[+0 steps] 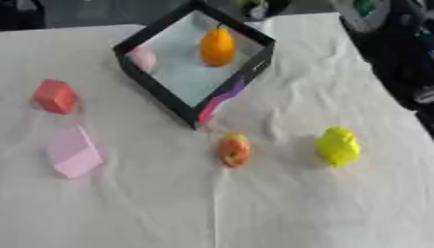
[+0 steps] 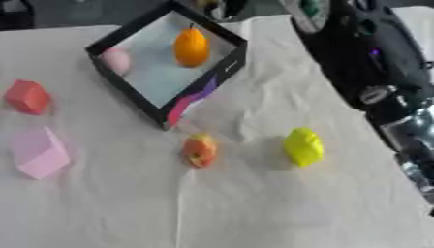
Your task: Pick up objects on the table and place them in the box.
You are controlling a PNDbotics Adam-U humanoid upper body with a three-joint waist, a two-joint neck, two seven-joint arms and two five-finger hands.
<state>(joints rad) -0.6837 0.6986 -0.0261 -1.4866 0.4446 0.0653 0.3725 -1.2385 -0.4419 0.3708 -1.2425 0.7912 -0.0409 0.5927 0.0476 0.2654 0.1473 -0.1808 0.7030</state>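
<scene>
A black box (image 1: 158, 86) with a pale floor stands tilted at the table's far middle. Inside it lie an orange fruit (image 1: 217, 46) and a small pink thing (image 1: 142, 59). On the white cloth in front lie a red block (image 1: 55, 96) at the left, a pink block (image 1: 73, 152) below it, a red and yellow apple-like fruit (image 1: 234, 149) in the middle, and a yellow object (image 1: 338, 146) to the right. My right arm (image 2: 398, 121), black and silver, reaches over the table from the right edge to the top of the right eye view; its hand is partly cut off there. No left hand shows.
The white cloth (image 1: 254, 208) is wrinkled and covers the whole table. The background beyond the table's far edge is dark. The box's near corner carries a pink and purple mark (image 1: 222, 99).
</scene>
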